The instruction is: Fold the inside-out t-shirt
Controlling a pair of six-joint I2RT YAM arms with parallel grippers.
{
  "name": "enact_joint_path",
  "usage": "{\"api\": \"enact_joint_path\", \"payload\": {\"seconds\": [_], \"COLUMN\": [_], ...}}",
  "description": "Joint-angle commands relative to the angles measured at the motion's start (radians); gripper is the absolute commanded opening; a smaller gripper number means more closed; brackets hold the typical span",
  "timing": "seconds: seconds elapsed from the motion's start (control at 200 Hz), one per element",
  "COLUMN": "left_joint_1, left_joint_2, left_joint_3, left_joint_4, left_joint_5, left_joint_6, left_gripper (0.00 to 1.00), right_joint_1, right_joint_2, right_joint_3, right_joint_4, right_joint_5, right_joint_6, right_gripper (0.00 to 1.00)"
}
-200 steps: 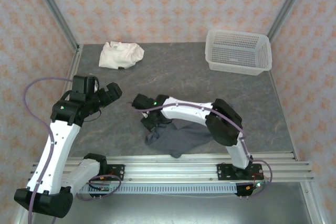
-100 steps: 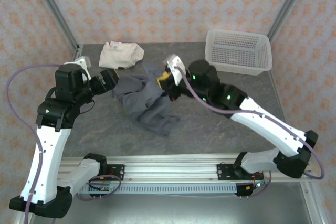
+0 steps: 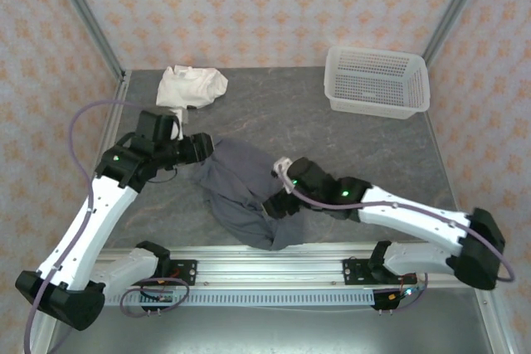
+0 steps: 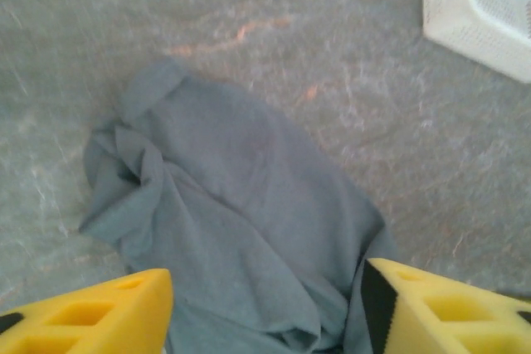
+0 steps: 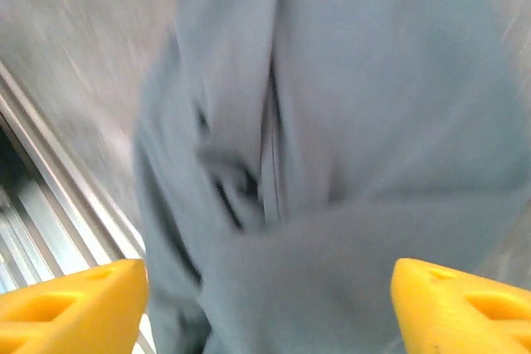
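**Item:** inside-out t-shirt point(image 3: 241, 188). Dark slate-grey, plain, not yet folded. It lies in a crumpled heap on the table point(image 3: 373, 143), left of centre and toward the near edge.

**Long axis:** diagonal in the top view. It runs from a far-left end down to a near end just beside the rail point(image 3: 332, 256). The left wrist view shows creases and one rolled lobe. Sleeves and hem cannot be told apart.

**Left gripper** point(image 3: 199, 148): sits at the shirt's far-left end, on the axis. Its fingers stand apart. In its own wrist view cloth lies between and beyond them. Whether the pads touch the cloth cannot be told, and nothing appears pinched.

**Right gripper** point(image 3: 278, 203): sits at the shirt's right flank, roughly midway along, so beside the axis and not at an end. Its fingers stand wide. Its wrist view is blurred and shows grey folds beneath and between them, with no hold.

**Governing relation (judgement):** the heap probably needs spreading flat before any fold, which calls for holds at opposite ends of the diagonal. The left gripper stands at the far end. The near end lies rail-ward of the right gripper, and that arm is the nearer to it.

**Surroundings:** cream garment point(image 3: 192, 86) in the far-left corner and basket point(image 3: 377, 80) at the far right, both well apart from the shirt.
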Motion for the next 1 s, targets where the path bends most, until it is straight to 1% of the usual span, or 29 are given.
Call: {"api": "enact_joint_path", "payload": {"seconds": [0.0, 0.075, 0.11, 0.185, 0.245, 0.29, 0.355, 0.435, 0.465, 0.52, 0.585, 0.655, 0.665, 0.756, 0.796, 0.836, 0.856, 0.876, 0.906, 0.936, 0.996], "left_joint_1": [-0.074, -0.146, -0.164, -0.185, -0.213, -0.248, -0.292, -0.298, -0.298, -0.298, -0.298, -0.298, -0.298, -0.287, -0.266, -0.235, -0.216, -0.192, -0.160, -0.124, -0.063], "left_joint_2": [0.012, 0.032, 0.054, 0.120, 0.177, 0.220, 0.291, 0.335, 0.340, 0.344, 0.357, 0.383, 0.386, 0.417, 0.429, 0.434, 0.432, 0.428, 0.417, 0.402, 0.367], "left_joint_3": [-0.079, -0.124, -0.135, -0.157, -0.150, -0.135, -0.117, -0.160, -0.184, -0.226, -0.254, -0.263, -0.264, -0.268, -0.273, -0.285, -0.292, -0.300, -0.307, -0.305, -0.279], "left_joint_4": [-0.042, -0.021, -0.017, 0.017, 0.032, 0.039, 0.028, 0.072, 0.099, 0.154, 0.195, 0.230, 0.233, 0.254, 0.258, 0.269, 0.275, 0.282, 0.285, 0.281, 0.250], "left_joint_5": [-0.048, -0.058, -0.044, 0.021, 0.028, 0.012, -0.030, -0.038, -0.043, -0.044, -0.049, -0.031, -0.029, -0.028, -0.021, -0.010, -0.001, 0.005, 0.007, 0.000, -0.028], "left_joint_6": [-0.119, -0.147, -0.150, -0.153, -0.162, -0.153, -0.147, -0.186, -0.204, -0.226, -0.242, -0.243, -0.243, -0.249, -0.253, -0.261, -0.265, -0.268, -0.269, -0.262, -0.229], "left_gripper": [0.57, 0.58, 0.59, 0.72, 0.81, 0.85, 0.86, 0.80, 0.78, 0.75, 0.70, 0.65, 0.64, 0.64, 0.59, 0.48, 0.40, 0.30, 0.12, 0.00, 0.00], "right_joint_1": [-0.071, -0.090, -0.089, -0.089, -0.090, -0.089, -0.091, -0.089, -0.089, -0.089, -0.090, -0.098, -0.101, -0.122, -0.130, -0.140, -0.146, -0.155, -0.167, -0.177, -0.204], "right_joint_2": [0.030, 0.140, 0.196, 0.313, 0.386, 0.425, 0.471, 0.500, 0.509, 0.516, 0.511, 0.490, 0.485, 0.403, 0.356, 0.305, 0.279, 0.254, 0.216, 0.181, 0.106], "right_joint_3": [0.028, 0.090, 0.125, 0.182, 0.184, 0.181, 0.170, 0.153, 0.150, 0.156, 0.168, 0.175, 0.174, 0.135, 0.112, 0.093, 0.083, 0.075, 0.063, 0.052, 0.023], "right_joint_4": [0.177, 0.133, 0.094, 0.020, 0.017, 0.016, 0.020, 0.047, 0.055, 0.054, 0.053, 0.059, 0.064, 0.181, 0.241, 0.297, 0.324, 0.351, 0.386, 0.423, 0.499], "right_joint_5": [0.123, 0.082, 0.050, 0.002, -0.078, -0.153, -0.254, -0.317, -0.322, -0.331, -0.344, -0.377, -0.387, -0.487, -0.514, -0.538, -0.548, -0.558, -0.571, -0.577, -0.572], "right_joint_6": [0.110, 0.124, 0.119, 0.101, 0.063, 0.046, 0.027, 0.032, 0.034, 0.032, 0.026, 0.030, 0.035, 0.097, 0.136, 0.174, 0.195, 0.217, 0.246, 0.273, 0.334], "right_gripper": [0.80, 0.79, 0.79, 0.79, 0.73, 0.71, 0.68, 0.63, 0.57, 0.43, 0.20, 0.01, 0.00, 0.00, 0.00, 0.00, 0.00, 0.00, 0.00, 0.00, 0.00]}}
